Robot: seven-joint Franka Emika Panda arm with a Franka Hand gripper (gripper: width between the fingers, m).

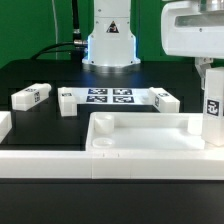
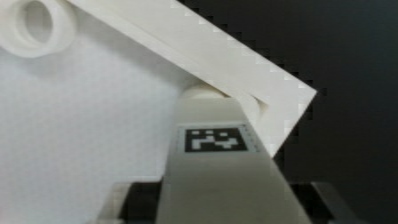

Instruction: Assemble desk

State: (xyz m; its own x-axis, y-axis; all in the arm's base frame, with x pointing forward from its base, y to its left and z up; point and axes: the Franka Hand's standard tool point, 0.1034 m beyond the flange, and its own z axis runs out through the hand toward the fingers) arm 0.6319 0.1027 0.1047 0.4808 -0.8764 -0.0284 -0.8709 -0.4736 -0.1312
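The white rimmed desk top (image 1: pixel 130 146) lies in the foreground. My gripper (image 1: pixel 210 78) is shut on a white square leg (image 1: pixel 213 115) and holds it upright, its lower end at the top's corner on the exterior view's right. In the wrist view the leg (image 2: pixel 221 165) with its tag runs out from between the jaws of my gripper (image 2: pixel 231 206) and ends inside the corner of the desk top (image 2: pixel 107 120); whether it is seated in a socket is hidden. A round socket (image 2: pixel 36 30) shows farther along the top. Three loose legs (image 1: pixel 30 96) (image 1: pixel 66 102) (image 1: pixel 165 100) lie behind.
The marker board (image 1: pixel 110 97) lies flat on the black table between the loose legs. The robot base (image 1: pixel 108 45) stands at the back. A long plain white rail (image 1: pixel 50 164) runs along the front, with a raised end at the exterior view's left.
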